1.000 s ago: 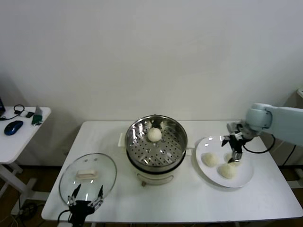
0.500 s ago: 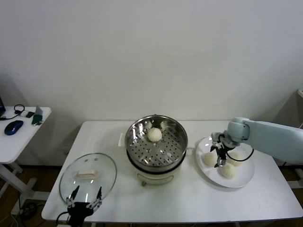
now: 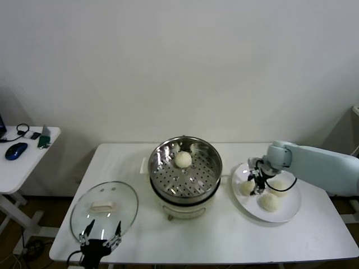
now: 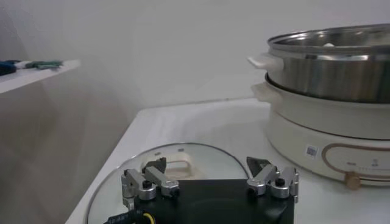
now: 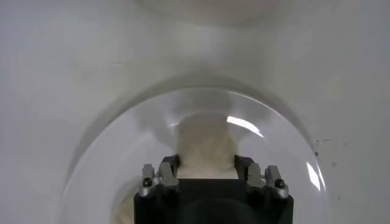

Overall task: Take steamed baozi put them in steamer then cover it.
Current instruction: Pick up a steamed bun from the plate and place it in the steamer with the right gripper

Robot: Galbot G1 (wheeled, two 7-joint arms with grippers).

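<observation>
Right tool (image 3: 253, 185) grasps a bun (image 5: 206, 148) on the plate (image 3: 286, 214); left tool (image 4: 210, 181), released, hovers over the near-left lid (image 3: 104, 208).

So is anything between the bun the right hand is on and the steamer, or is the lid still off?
Nothing visible blocks it. The right hand is shut on a baozi on the plate. The table between plate and steamer looks bare, and the steamer is uncovered; the glass lid lies at the table's left end.
</observation>
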